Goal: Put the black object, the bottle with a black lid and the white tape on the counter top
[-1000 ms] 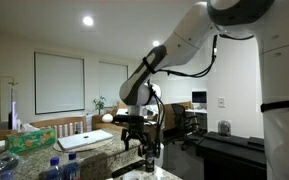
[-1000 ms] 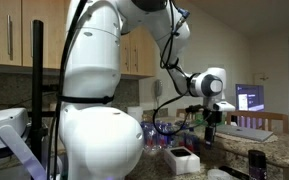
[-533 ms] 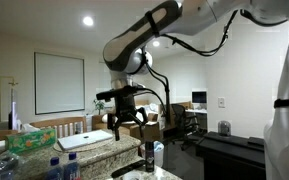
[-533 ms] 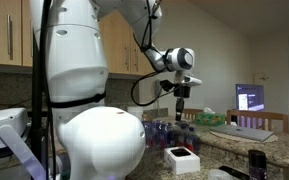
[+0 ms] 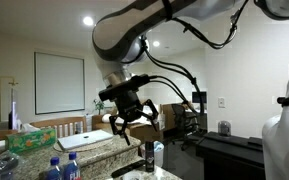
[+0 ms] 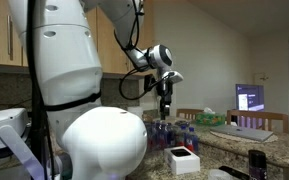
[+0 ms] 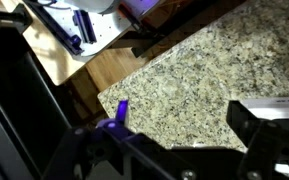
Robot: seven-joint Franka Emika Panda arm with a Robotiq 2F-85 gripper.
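Note:
My gripper [image 5: 130,122] hangs open and empty above the counter top [image 5: 102,152], up and beside the bottle with a black lid [image 5: 149,155], which stands upright on the granite. It also shows in an exterior view, with the gripper [image 6: 166,108] high over the blue-capped bottles and the bottle with a black lid [image 6: 254,162] at the far right. A dark block that looks like the black object [image 6: 182,152] lies on a white box. A white shape, perhaps the white tape [image 6: 222,174], sits at the bottom edge. The wrist view shows the open jaws [image 7: 184,125] over bare speckled counter top [image 7: 194,70].
Several blue-capped clear bottles [image 5: 59,166] stand at the counter's near end and also show in an exterior view [image 6: 169,130]. A green packet [image 5: 29,140] and a white laptop [image 5: 84,140] lie on the counter. A black desk [image 5: 234,150] stands beyond. The counter edge and wooden floor [image 7: 104,65] show below.
The gripper has risen from beside the black-lidded bottle and swung away from it; the bottle stays standing on the counter. The arm's pose has turned.

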